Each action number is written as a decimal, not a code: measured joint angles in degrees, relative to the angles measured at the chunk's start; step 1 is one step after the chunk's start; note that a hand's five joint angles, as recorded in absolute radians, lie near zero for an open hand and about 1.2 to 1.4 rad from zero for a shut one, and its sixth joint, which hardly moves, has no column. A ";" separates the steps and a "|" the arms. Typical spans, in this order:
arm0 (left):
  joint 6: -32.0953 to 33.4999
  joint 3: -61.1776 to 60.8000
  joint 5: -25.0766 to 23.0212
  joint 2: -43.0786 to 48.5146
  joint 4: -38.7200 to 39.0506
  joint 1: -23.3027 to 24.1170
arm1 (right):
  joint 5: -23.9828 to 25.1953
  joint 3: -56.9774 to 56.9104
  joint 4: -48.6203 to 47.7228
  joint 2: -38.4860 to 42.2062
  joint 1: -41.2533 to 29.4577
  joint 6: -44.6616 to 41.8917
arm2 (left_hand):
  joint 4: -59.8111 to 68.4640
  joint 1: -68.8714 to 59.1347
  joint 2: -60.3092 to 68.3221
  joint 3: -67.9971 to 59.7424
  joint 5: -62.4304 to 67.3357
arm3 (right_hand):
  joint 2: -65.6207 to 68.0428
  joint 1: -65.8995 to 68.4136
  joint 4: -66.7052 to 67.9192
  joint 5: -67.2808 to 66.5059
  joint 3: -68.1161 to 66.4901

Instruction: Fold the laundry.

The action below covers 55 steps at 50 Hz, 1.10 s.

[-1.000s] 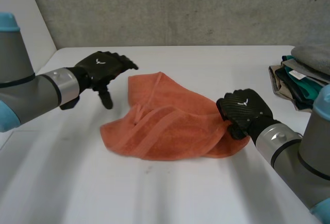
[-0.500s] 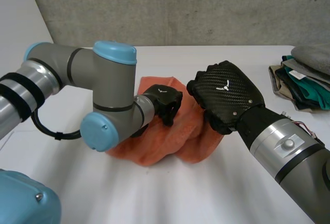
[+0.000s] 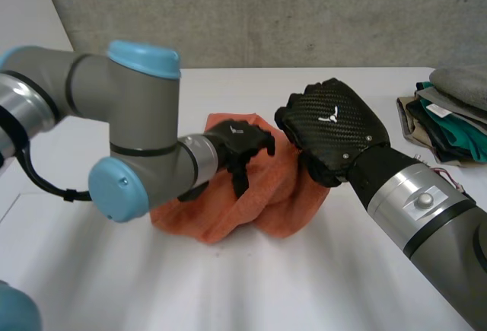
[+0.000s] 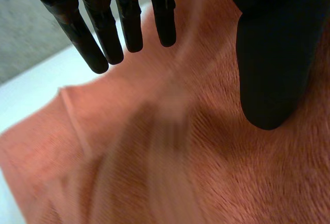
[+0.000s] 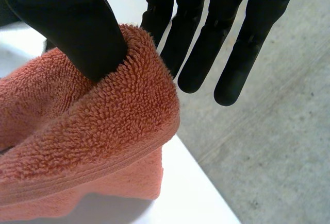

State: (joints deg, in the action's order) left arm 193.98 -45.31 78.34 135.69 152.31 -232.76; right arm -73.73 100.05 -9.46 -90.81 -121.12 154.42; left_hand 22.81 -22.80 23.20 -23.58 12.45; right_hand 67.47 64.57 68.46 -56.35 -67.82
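STEP: first fold, judged barely begun | orange towel (image 3: 259,194) lay bunched, worktop (image 3: 304,285) beneath it, one edge raised | right hand (image 3: 331,137) pinched that edge, thumb against straight fingers | left hand (image 3: 240,144) hovered over towel's middle, fingers spread, holding nothing | ADVICE: left should pin towel's middle flat; right should carry the edge across evenly.

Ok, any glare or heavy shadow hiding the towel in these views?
Head view: soft light, no glare on the table, and the orange towel is evenly lit. Left wrist view: one dark crease in the towel under the left hand. Right wrist view: the edge pinched by the right hand is well lit, with shade beneath it.
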 measured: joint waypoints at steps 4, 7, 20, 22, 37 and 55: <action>1.63 0.70 0.04 2.53 -1.31 0.91 | 0.22 -0.04 -1.08 -0.42 0.07 0.20 | 24.98 -28.46 24.67 -24.67 24.51 | 0.00 0.00 0.00 0.00 0.00; 2.25 2.39 0.79 4.07 -2.22 1.47 | 0.33 0.22 -1.90 0.04 0.73 0.34 | 43.86 -41.10 43.69 -42.51 42.51 | 0.00 0.00 0.00 0.00 0.00; 1.84 15.65 12.79 -0.99 5.37 -1.65 | -2.15 -4.08 -5.12 9.71 4.29 -1.21 | 45.52 -41.10 45.12 -44.11 42.97 | 0.00 0.00 0.01 0.00 0.00; 1.78 17.00 13.44 -3.27 7.13 -2.21 | -3.59 -6.06 -5.90 11.14 4.09 -1.52 | 45.53 -41.80 45.12 -44.11 42.97 | 0.00 0.00 0.01 0.00 0.00; 8.24 -7.89 12.79 -18.84 11.07 -5.70 | -4.76 -5.50 -11.68 18.57 -4.48 2.95 | 45.58 -41.84 45.29 -44.34 43.39 | -3.52 -1.35 -4.02 1.96 3.69; 12.89 -27.80 13.95 -20.36 19.24 -11.87 | -8.02 -8.03 0.10 16.30 2.10 12.64 | 45.59 -41.84 45.29 -44.34 44.06 | -55.51 -51.73 -56.69 53.61 55.82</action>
State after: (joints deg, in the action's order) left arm 206.87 -73.11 92.29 115.33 171.54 -244.63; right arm -81.75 92.02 -9.35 -74.50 -119.01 167.06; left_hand 68.39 -64.64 68.48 -67.93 56.51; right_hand 11.95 12.85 11.77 -2.75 -12.00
